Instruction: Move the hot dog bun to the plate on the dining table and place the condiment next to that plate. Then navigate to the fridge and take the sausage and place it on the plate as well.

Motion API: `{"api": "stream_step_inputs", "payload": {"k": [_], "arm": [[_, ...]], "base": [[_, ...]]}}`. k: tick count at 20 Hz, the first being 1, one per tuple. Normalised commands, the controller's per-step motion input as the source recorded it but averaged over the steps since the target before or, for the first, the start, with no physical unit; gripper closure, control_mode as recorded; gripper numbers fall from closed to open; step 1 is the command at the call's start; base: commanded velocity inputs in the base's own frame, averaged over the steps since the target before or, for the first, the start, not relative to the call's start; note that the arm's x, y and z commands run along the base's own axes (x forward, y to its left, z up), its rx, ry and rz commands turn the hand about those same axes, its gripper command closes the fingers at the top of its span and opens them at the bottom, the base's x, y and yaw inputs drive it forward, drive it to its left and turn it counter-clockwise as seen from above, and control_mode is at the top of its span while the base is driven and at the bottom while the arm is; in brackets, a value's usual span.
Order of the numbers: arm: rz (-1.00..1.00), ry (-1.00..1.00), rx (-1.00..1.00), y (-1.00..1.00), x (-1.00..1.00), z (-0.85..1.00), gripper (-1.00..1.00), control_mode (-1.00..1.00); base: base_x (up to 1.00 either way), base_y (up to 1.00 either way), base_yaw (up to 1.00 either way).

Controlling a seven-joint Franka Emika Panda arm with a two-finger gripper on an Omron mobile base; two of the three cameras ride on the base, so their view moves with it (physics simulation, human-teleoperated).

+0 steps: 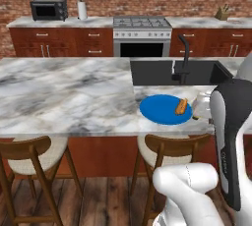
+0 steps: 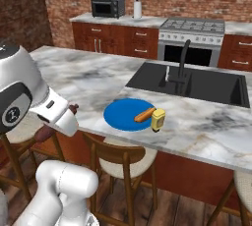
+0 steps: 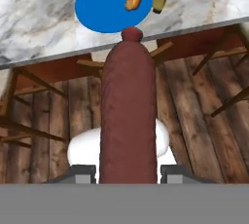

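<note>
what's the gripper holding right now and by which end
The gripper is shut on the sausage, gripping it at one end; the rest of it sticks out ahead toward the plate on the dining table.

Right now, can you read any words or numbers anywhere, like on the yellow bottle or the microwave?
No words or numbers can be read anywhere.
The yellow bottle beside the blue plate: its pale label is too small and blurred to read.
The microwave on the back counter: no readable marks show.
The stove: nothing legible on its front.
</note>
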Motion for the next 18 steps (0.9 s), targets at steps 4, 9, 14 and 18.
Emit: {"api": "stream_step_inputs", "payload": {"k": [4, 9, 14, 18], "arm": [[0.00, 0.26, 0.01, -0.05, 1.00, -0.01, 1.00, -1.00], [0.00, 0.18, 0.01, -0.25, 1.00, -0.33, 1.00, -1.00], [0.00, 0.08, 0.00, -0.18, 1.00, -0.77, 1.00, -1.00], [0.00, 0.02, 0.00, 0.00, 1.00, -0.77, 1.00, -1.00]], "base": [[0.00, 0.00, 0.00], [0.00, 0.00, 0.00], [0.00, 0.00, 0.00], [0.00, 0.00, 0.00]]}}
